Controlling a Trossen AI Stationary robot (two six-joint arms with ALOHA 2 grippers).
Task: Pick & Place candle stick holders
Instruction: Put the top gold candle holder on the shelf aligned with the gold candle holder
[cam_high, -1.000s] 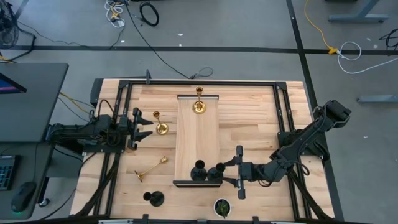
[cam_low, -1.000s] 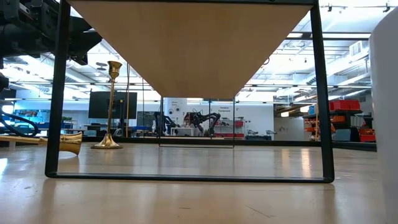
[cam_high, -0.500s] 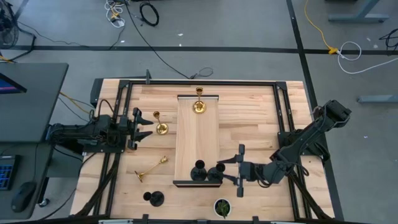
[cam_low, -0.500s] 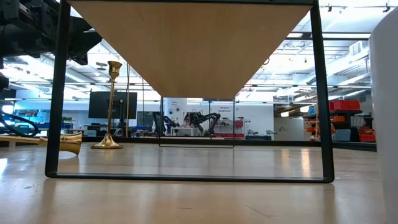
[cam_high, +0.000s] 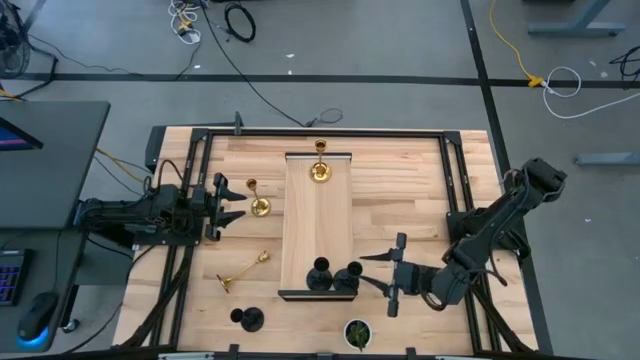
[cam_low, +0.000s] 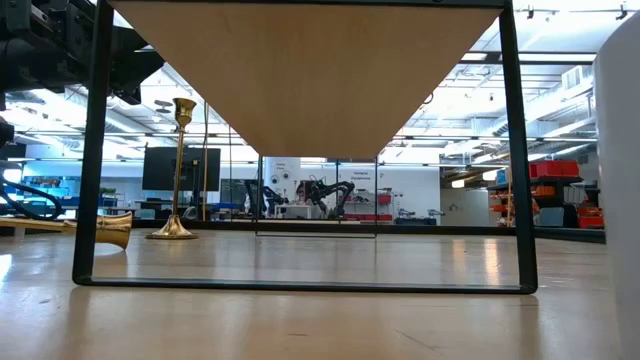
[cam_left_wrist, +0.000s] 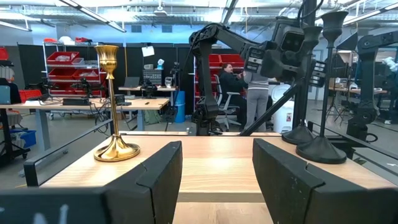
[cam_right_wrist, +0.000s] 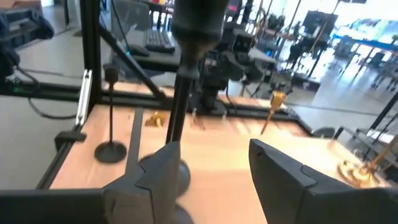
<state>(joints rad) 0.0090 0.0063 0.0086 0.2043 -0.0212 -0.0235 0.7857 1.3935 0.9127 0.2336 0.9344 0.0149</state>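
Note:
A raised wooden platform (cam_high: 315, 215) stands mid-table. One gold holder (cam_high: 320, 172) stands at its far end, and two black holders (cam_high: 320, 275) (cam_high: 347, 278) stand at its near end. A gold holder (cam_high: 258, 205) stands on the table left of the platform, and another (cam_high: 243, 270) lies on its side. A black holder (cam_high: 248, 318) stands near the front edge. My right gripper (cam_high: 370, 270) is open, just right of the nearer black holder (cam_right_wrist: 180, 81), apart from it. My left gripper (cam_high: 237, 205) is open beside the standing gold holder (cam_left_wrist: 109, 106), touching nothing.
A white pot with a green plant (cam_high: 357, 333) stands at the front edge, near my right gripper. Black frame rails (cam_high: 455, 200) run along the table's sides and far edge. The platform stands on black metal legs (cam_low: 95, 150). Bare wood lies right of the platform (cam_high: 400, 190).
My right gripper has drawn back from the black holder on the platform's near end, toward the table's right edge, and has turned a little. The holder stays upright where it was. My left arm has kept still.

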